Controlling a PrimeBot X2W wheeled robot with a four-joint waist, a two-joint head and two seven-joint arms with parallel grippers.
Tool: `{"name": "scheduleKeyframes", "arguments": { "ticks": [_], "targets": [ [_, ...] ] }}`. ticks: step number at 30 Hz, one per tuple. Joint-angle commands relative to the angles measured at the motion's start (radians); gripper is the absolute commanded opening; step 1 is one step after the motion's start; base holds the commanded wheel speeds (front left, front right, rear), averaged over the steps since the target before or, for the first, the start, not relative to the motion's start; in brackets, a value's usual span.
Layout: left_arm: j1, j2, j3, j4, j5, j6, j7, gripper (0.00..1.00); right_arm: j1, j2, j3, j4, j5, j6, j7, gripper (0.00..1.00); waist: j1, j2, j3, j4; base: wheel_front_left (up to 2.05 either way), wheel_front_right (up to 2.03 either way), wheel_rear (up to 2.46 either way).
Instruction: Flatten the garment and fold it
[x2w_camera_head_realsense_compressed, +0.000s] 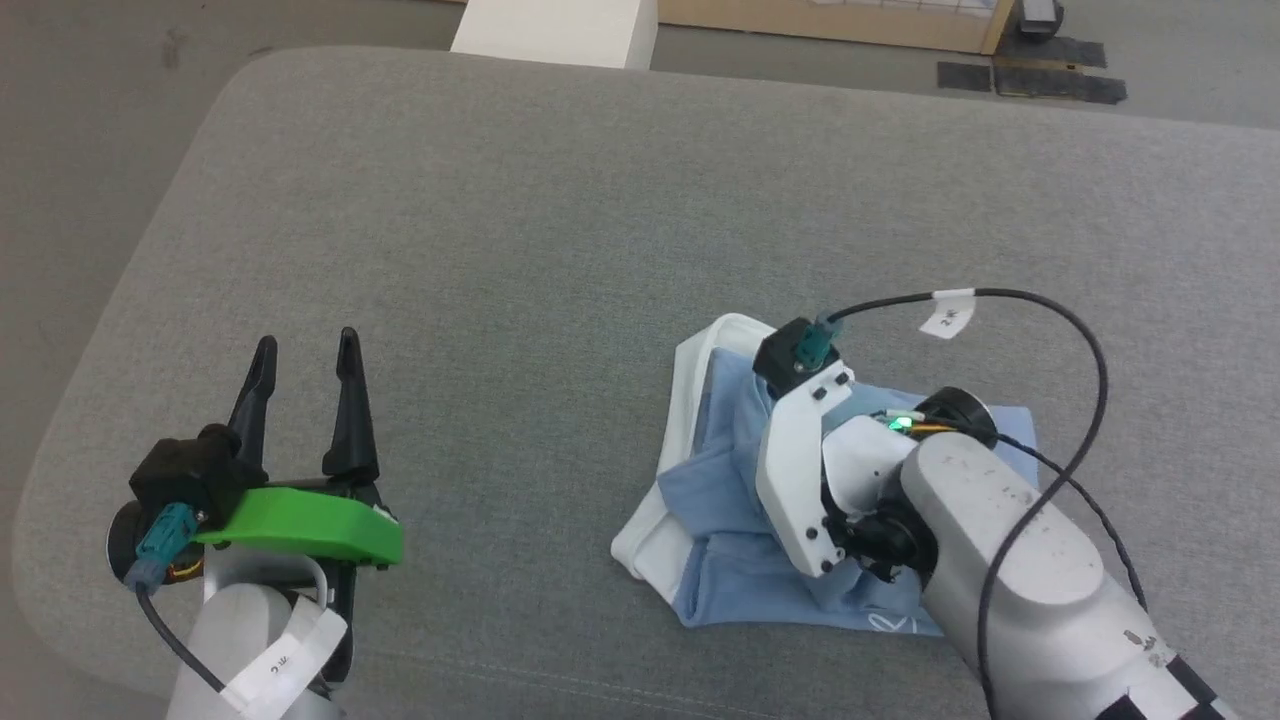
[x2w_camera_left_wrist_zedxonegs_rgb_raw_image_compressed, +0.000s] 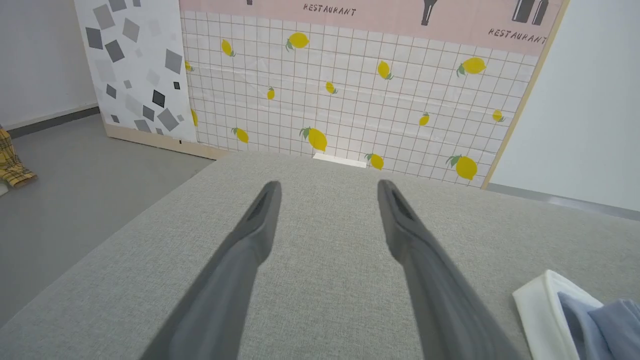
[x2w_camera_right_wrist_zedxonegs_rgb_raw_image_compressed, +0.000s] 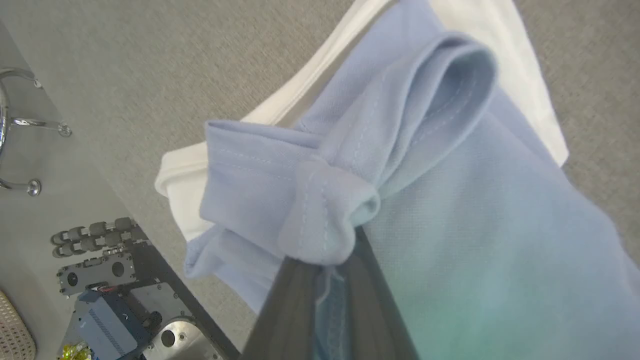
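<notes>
Right wrist view: right claw (x2w_camera_right_wrist_zedxonegs_rgb_raw_image_compressed: 325, 265) is closed on a wad of the garment (x2w_camera_right_wrist_zedxonegs_rgb_raw_image_compressed: 450, 225), with a stitched hem bunched over the dark fingertips and more than one layer apparently caught in the pinch. Exact layer count can't be told, since the cloth hides the tips. In the head view the garment (x2w_camera_head_realsense_compressed: 720, 480) is a partly folded bundle under the right wrist. Something white sticks out from under its left side and the small white logo (x2w_camera_head_realsense_compressed: 885, 623) is at the near corner. The bundle lies on the right half of the grey padded surface (x2w_camera_head_realsense_compressed: 560, 200), close to the near edge. Left claw (x2w_camera_head_realsense_compressed: 306, 342) is wide open and empty, well apart from the cloth above bare grey fabric, as its own view confirms (x2w_camera_left_wrist_zedxonegs_rgb_raw_image_compressed: 330, 185).

Risks, as I judge them:
- Several layers in the pinch: a lift would raise the whole bundle, not open it out.
- A grip only on the rolled hem: the soft knit could slip free under tension.
- Nothing pins the far side: a one-armed pull would likely drag the bundle across the surface, possibly over the near edge.
- The cloth could fold under and trap wrinkles.
</notes>
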Motion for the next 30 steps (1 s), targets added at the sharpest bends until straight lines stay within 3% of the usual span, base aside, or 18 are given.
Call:
{"name": "scheduleKeyframes", "arguments": {
  "ticks": [1, 2, 3, 4, 9, 18, 25, 30],
  "targets": [
    [-0.005, -0.003, 0.003, 0.001, -0.006, -0.006, -0.004, 1.00, -0.017, 0.006, 0.007, 0.027, -0.008, -0.002, -0.017, 0.00, 0.0000, 0.0000, 0.006, 0.007, 0.00, 0.00, 0.00],
    [-0.005, -0.003, 0.005, 0.001, -0.006, -0.006, -0.004, 1.00, -0.021, 0.012, 0.008, 0.046, -0.005, -0.002, -0.028, 0.00, 0.0000, 0.0000, 0.006, 0.007, 0.00, 0.00, 0.00],
    [-0.005, -0.003, 0.006, 0.002, -0.005, -0.007, -0.004, 1.00, -0.025, 0.017, 0.012, 0.059, -0.003, -0.002, -0.036, 0.34, 0.0000, 0.0000, 0.006, 0.007, 0.00, 0.00, 0.00],
    [-0.004, -0.003, 0.008, 0.002, -0.005, -0.007, -0.004, 1.00, -0.032, 0.021, 0.020, 0.070, -0.002, -0.002, -0.049, 1.00, 0.0000, 0.0000, 0.004, 0.005, 0.00, 0.00, 0.00],
    [0.002, 0.001, 0.010, 0.011, 0.002, -0.007, -0.004, 1.00, -0.059, 0.049, 0.065, 0.066, 0.070, -0.002, -0.083, 1.00, 0.0000, 0.0000, -0.014, -0.016, 0.00, 0.00, 0.00],
    [0.012, 0.009, -0.002, 0.042, 0.006, -0.009, -0.004, 1.00, -0.109, 0.058, 0.142, -0.051, 0.216, -0.002, -0.166, 1.00, 0.0000, 0.0000, -0.083, -0.071, 0.00, 0.00, 0.00],
    [0.037, 0.021, -0.001, 0.060, 0.003, -0.002, 0.004, 1.00, -0.122, -0.024, 0.046, -0.155, 0.222, -0.002, -0.381, 1.00, 0.0000, 0.0000, -0.151, -0.126, 0.00, 0.00, 0.00],
    [0.058, 0.025, 0.007, 0.054, -0.004, 0.011, 0.008, 1.00, -0.084, -0.093, -0.110, -0.205, 0.177, -0.002, -0.595, 1.00, 0.0000, 0.0000, -0.182, -0.164, 0.00, 0.00, 0.00]
  ]
}}
